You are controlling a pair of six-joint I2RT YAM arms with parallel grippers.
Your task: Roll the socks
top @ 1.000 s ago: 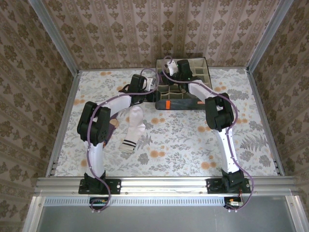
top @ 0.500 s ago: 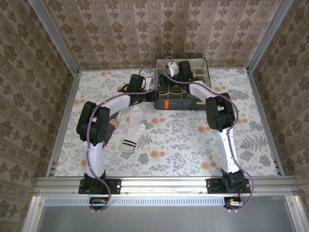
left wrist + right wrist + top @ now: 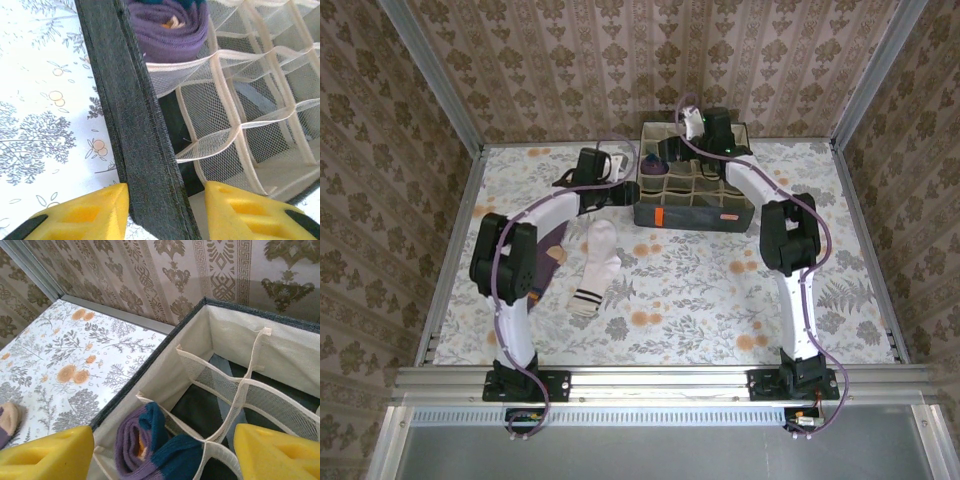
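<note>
A rolled purple sock with teal and orange [image 3: 134,446] sits in a cell midway along the left side of the grey box [image 3: 695,212]; it also shows in the left wrist view as a purple roll [image 3: 170,25]. My right gripper [image 3: 162,455] hangs open and empty above that cell. My left gripper [image 3: 162,210] straddles the box's dark left wall [image 3: 145,150] and is part open. A white sock with a dark-striped cuff [image 3: 597,265] lies flat on the table. A purple sock [image 3: 556,256] lies partly under the left arm.
The box has beige mesh cells [image 3: 260,125], most with nothing in them. The flowered tablecloth [image 3: 720,290] is bare in front and to the right of the box. Patterned walls [image 3: 620,60] close the table at the back and sides.
My right gripper has opened and lifted back out of the box, leaving the rolled sock in its cell. The left arm shifted left and the box moved slightly with it.
</note>
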